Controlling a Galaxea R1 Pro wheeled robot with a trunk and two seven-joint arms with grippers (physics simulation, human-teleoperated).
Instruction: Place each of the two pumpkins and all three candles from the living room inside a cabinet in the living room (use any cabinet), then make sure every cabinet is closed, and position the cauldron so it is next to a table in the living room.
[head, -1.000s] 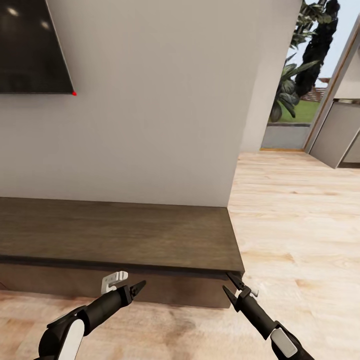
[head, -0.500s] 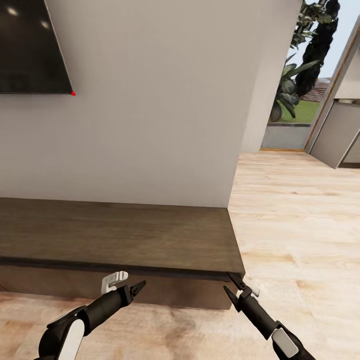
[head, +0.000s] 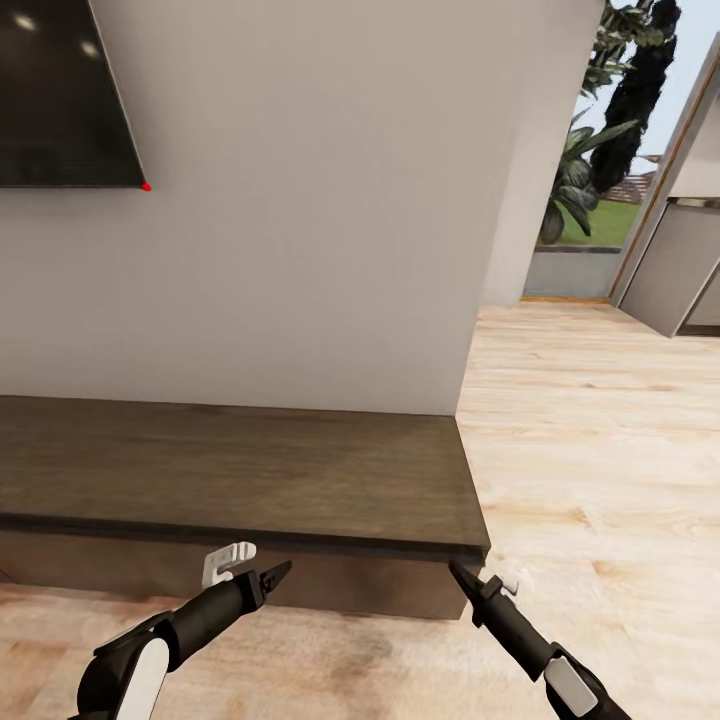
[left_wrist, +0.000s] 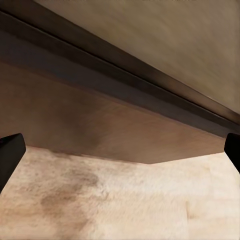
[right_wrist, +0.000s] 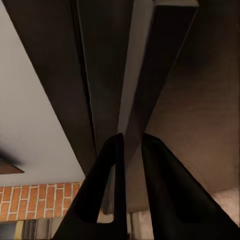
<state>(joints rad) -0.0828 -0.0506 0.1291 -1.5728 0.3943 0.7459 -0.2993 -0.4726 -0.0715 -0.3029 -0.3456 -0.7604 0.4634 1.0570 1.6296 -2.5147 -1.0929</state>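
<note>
Still early — we are parked at the cabinet's right end with nothing stowed that we can see.

We face the cabinet (head: 240, 470), the long dark-brown unit under the TV (head: 60, 90) against the white wall (head: 300, 220); its front looks flush and shut from the head view, so we cannot say what, if anything, lies inside. Our right gripper (head: 458, 575) sits just below the unit's top edge at its right corner, its fingers (right_wrist: 107, 180) drawn narrow with a thin gap and gripping the edge of the drawer front. Our left gripper (head: 278, 573) hovers low before the drawer front, spread wide and empty, judging by the wrist view. We judge the step in hand to be opening a drawer — pumpkins, candles and cauldron all remain to be dealt with.
</note>
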